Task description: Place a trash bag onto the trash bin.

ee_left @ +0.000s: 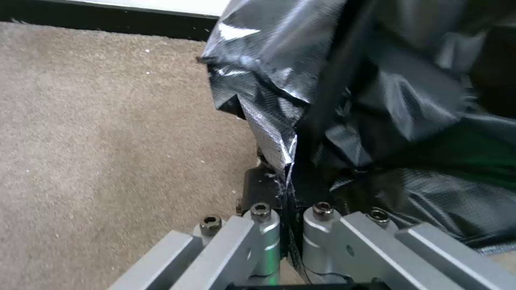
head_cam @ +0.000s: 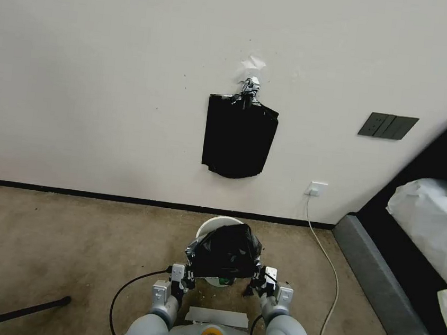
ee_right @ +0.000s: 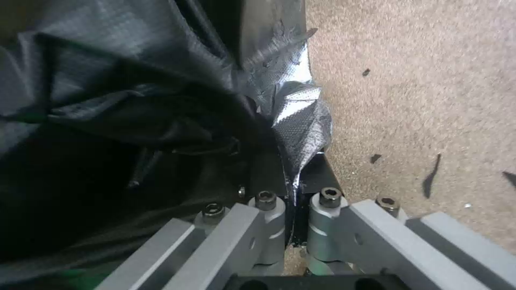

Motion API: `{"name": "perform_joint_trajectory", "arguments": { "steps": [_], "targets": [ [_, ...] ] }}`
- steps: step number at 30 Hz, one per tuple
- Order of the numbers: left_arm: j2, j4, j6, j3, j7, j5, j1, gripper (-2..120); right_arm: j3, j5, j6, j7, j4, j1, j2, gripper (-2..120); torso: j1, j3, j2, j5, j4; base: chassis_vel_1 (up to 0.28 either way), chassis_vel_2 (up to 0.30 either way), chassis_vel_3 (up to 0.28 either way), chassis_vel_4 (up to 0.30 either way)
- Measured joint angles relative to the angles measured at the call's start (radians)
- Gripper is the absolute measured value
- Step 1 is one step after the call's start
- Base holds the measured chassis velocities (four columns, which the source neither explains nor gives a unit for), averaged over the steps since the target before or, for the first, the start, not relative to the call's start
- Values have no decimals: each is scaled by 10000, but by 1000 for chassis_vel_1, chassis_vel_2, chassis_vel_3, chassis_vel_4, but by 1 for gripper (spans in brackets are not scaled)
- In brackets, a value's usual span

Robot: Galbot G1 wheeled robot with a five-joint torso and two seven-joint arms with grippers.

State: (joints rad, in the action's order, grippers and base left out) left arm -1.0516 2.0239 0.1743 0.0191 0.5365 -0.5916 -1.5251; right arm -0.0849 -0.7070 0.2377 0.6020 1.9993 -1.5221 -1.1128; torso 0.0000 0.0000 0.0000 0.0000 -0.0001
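The glossy black trash bag (head_cam: pixel 227 252) hangs spread between my two grippers, just above the off-white trash bin (head_cam: pixel 216 225), which stands on the carpet near the wall and is mostly covered by it. My left gripper (head_cam: pixel 189 268) is shut on the bag's left edge, and its fingers (ee_left: pixel 262 189) pinch the crumpled plastic (ee_left: pixel 301 100). My right gripper (head_cam: pixel 258 275) is shut on the bag's right edge (ee_right: pixel 301 121), with the film squeezed between its pads (ee_right: pixel 317 171).
A thick black bundle of bags (head_cam: pixel 239 137) hangs from a clip on the wall above the bin. A white cable (head_cam: pixel 330 269) runs from a wall socket across the carpet. A bed frame (head_cam: pixel 381 290) stands at the right, and a dark pole (head_cam: pixel 11 313) lies at the left.
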Motion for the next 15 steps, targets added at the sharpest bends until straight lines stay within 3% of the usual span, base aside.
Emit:
{"name": "perform_joint_trajectory", "arguments": {
  "steps": [15],
  "targets": [
    [7, -581, -673, -260, -289, -83, 401, 1, -170, 455, -813, -517, -408, -116, -77, 3, 0, 1, 0, -1, 0, 0, 0, 0, 0]
  ]
}}
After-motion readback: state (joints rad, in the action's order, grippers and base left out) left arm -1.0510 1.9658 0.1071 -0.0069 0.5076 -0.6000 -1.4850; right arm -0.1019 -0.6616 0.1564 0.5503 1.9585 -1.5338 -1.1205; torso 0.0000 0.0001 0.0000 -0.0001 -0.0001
